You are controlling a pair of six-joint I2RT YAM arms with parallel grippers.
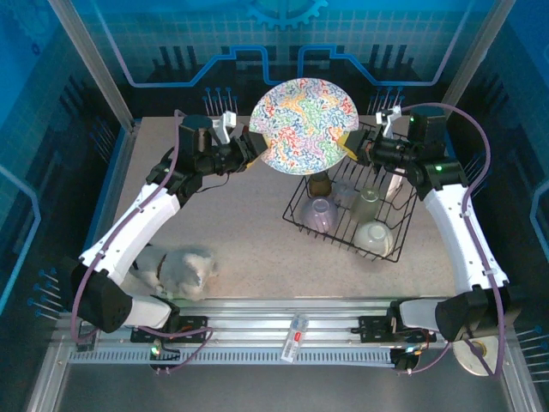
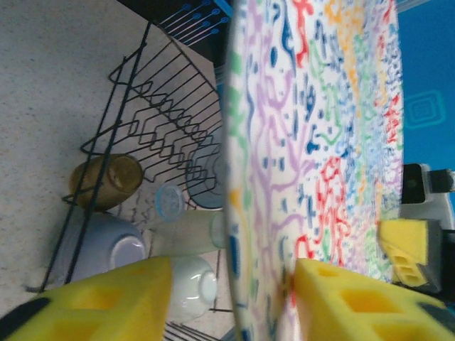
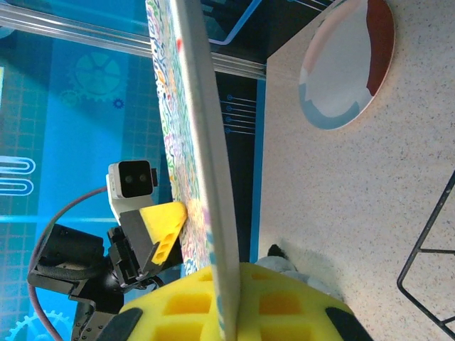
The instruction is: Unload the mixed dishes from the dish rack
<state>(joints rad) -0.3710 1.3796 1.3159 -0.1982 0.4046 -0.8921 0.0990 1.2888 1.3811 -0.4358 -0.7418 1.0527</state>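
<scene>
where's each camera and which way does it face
Top external: above and behind the arms, looking down at the table, dish rack and patterned plate; both arms show, left gripper and right gripper at the plate's rim.
Left wrist: on the left arm, looking past its fingers and the plate's edge into the rack.
Right wrist: on the right arm, looking past its fingers along the plate toward the left gripper.
Shared: both wrist views see the plate.
</scene>
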